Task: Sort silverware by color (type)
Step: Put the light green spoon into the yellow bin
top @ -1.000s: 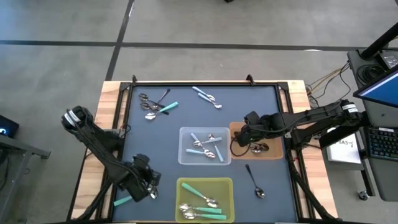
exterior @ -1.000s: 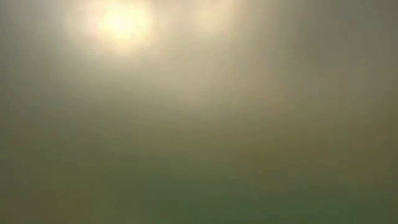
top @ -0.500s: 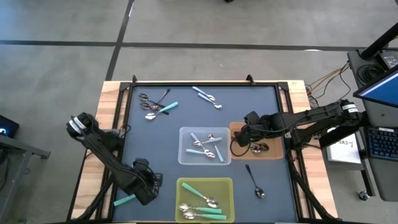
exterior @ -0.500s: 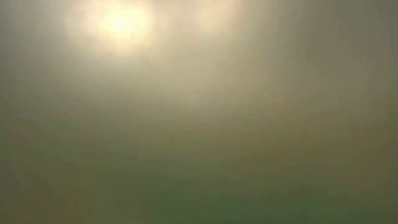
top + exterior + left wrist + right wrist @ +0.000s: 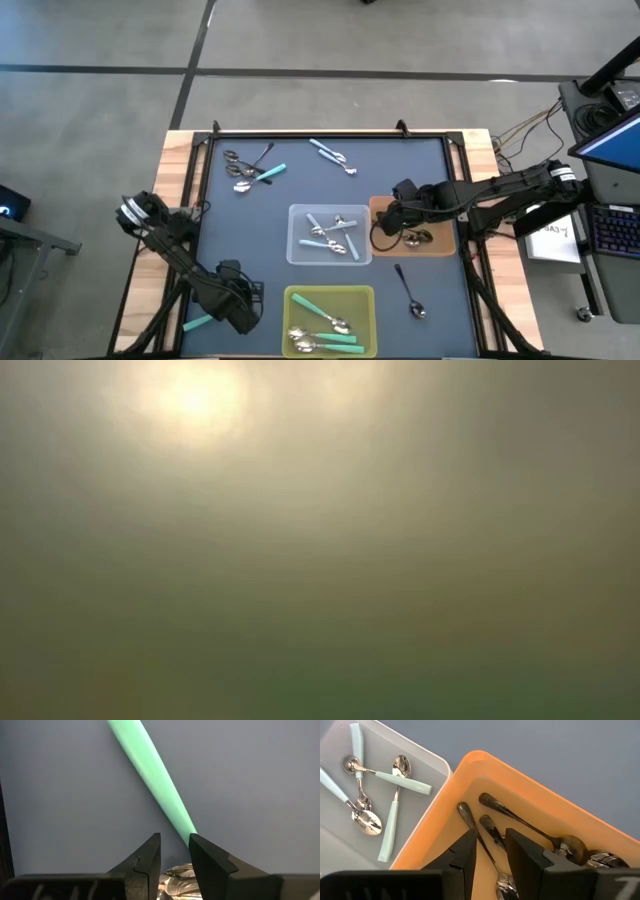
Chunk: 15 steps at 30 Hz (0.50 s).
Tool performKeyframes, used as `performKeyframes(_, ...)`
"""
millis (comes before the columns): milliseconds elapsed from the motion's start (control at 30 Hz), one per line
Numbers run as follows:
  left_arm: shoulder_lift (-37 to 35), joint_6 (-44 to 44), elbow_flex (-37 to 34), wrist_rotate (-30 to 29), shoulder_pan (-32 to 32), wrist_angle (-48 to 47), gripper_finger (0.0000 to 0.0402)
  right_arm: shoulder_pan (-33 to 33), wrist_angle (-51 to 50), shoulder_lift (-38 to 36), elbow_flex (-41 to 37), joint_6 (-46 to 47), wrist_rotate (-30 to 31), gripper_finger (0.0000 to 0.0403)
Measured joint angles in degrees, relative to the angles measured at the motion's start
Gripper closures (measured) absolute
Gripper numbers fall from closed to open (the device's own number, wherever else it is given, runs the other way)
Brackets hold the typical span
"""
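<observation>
The left gripper (image 5: 174, 851) sits low beside the green bin (image 5: 330, 296), jaws parted narrowly over the neck of a green spoon (image 5: 150, 770) flat on the bench (image 5: 300, 190). To do this well, centre the neck, close firmly, lift straight. The right gripper (image 5: 490, 851) hovers above the brown bin (image 5: 560, 815), past the clear bin (image 5: 330, 214) from there, jaws slightly apart, holding nothing.

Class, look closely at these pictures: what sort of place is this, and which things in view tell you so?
Probably a robotics lab or workshop: a wood-framed table stands on a bare concrete floor, a keyboard sits on a desk beside it, and loose cables trail off the table's edge.
</observation>
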Motion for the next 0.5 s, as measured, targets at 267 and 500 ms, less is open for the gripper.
performKeyframes(267,-1.54,0.90,0.05,-2.26,0.51,-3.09,0.0313,0.01,0.81,-0.01,0.00,-0.05,-0.02,0.0307)
performKeyframes(500,0.45,0.96,-0.27,-2.65,1.16,-0.38,0.0313,0.01,0.98,-0.01,0.00,0.09,-0.02,0.0307)
